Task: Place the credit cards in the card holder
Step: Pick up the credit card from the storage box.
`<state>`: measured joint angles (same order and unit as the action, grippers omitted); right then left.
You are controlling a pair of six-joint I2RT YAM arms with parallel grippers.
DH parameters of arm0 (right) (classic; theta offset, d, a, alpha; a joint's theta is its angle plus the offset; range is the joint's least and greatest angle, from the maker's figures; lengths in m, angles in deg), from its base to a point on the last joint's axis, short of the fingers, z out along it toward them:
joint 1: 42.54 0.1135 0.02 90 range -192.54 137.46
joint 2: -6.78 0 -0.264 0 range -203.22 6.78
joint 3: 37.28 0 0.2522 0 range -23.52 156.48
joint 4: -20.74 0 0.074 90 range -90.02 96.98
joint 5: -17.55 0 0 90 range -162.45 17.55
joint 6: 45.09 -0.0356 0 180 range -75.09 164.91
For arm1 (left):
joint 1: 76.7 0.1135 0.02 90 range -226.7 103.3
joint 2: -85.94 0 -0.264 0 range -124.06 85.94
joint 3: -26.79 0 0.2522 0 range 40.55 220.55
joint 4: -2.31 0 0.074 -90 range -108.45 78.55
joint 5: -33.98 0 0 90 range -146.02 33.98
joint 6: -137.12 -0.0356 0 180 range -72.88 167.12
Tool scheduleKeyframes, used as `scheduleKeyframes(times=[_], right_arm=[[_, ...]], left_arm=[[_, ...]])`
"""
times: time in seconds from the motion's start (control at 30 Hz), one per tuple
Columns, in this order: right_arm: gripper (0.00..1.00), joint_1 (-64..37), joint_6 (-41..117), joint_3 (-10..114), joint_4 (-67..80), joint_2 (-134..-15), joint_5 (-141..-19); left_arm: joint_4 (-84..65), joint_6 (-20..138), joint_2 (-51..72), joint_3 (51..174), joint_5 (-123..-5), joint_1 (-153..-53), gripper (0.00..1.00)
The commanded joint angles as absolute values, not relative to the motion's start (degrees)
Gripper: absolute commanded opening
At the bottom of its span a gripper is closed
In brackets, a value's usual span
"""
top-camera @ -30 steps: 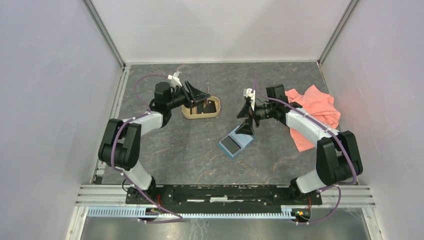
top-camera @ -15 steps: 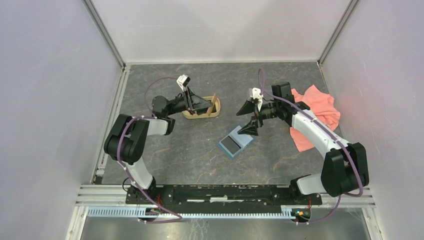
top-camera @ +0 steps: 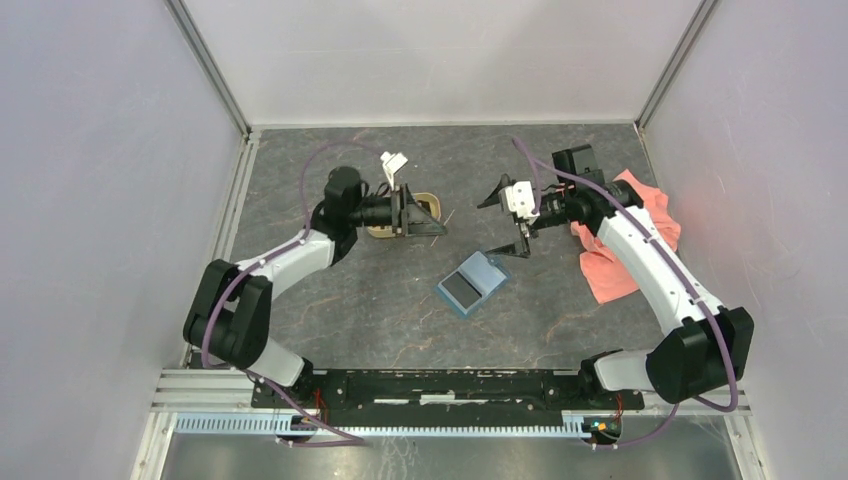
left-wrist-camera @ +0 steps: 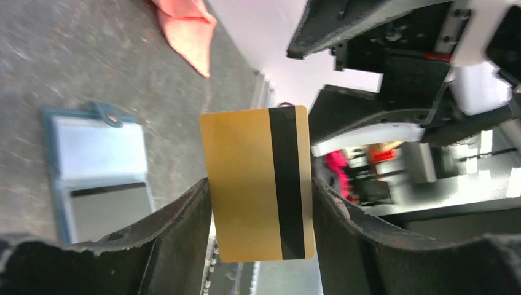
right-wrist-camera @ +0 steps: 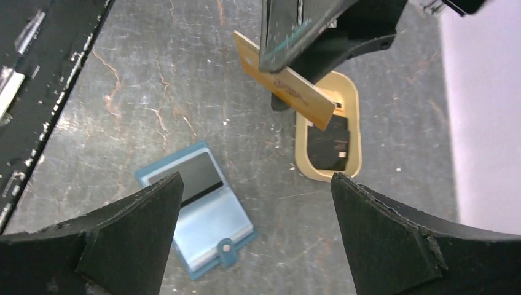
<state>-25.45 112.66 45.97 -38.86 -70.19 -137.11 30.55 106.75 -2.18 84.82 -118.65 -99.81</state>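
My left gripper (left-wrist-camera: 259, 184) is shut on a yellow-gold credit card (left-wrist-camera: 246, 160) with a black stripe, gripping its two long edges. In the top view it (top-camera: 418, 213) hovers over the right part of the tan tray, the card (top-camera: 441, 222) seen edge-on. The teal card holder (top-camera: 472, 283) lies open on the table, a dark card in one of its pockets (right-wrist-camera: 196, 175). My right gripper (top-camera: 506, 222) stands wide open and empty above and behind the holder (right-wrist-camera: 203, 215). Another dark card (right-wrist-camera: 329, 144) lies in the tray.
A tan oval tray (right-wrist-camera: 306, 163) sits behind the left gripper (right-wrist-camera: 319, 31), partly hidden in the top view (top-camera: 432, 203). A pink cloth (top-camera: 628, 235) lies crumpled at the right under the right arm. Grey walls enclose the table on three sides.
The left arm lifted the gold card out of the tray and turned it toward the right. The right gripper rose higher above the table.
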Motion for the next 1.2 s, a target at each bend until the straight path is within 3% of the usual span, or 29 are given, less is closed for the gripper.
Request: scheduleKeyframes(times=[0.0, 0.27, 0.4, 0.53, 0.97, 1.03, 1.17], right_arm=[[0.97, -24.44, 121.03, 51.49, -46.20, -69.87, -135.68], [0.79, -16.35, 118.19, 51.69, -43.61, -69.24, -129.59], [0.72, -12.27, 117.38, 49.30, -41.15, -69.48, -127.06], [0.59, -9.12, 117.33, 45.65, -37.99, -69.22, -122.82], [0.30, -6.45, 120.83, 38.40, -33.06, -67.79, -118.77], [0.24, -6.03, 120.91, 38.65, -32.88, -67.85, -118.77], [0.00, -5.57, 122.74, 38.58, -34.57, -67.21, -119.96]], left_arm=[[-18.09, 70.20, 2.02, 95.90, -112.82, -102.81, 0.41], [-29.87, 62.09, 0.29, 101.27, -111.17, -107.00, 0.40], [-30.00, 61.81, -0.38, 102.04, -111.29, -108.85, 0.40], [-29.80, 61.75, -0.89, 102.23, -112.19, -109.73, 0.40], [-26.98, 63.49, -1.31, 101.55, -115.77, -110.48, 0.39], [-26.75, 63.70, -1.57, 101.90, -116.00, -110.67, 0.39], [-24.16, 66.59, -1.82, 101.99, -115.30, -110.66, 0.45]])
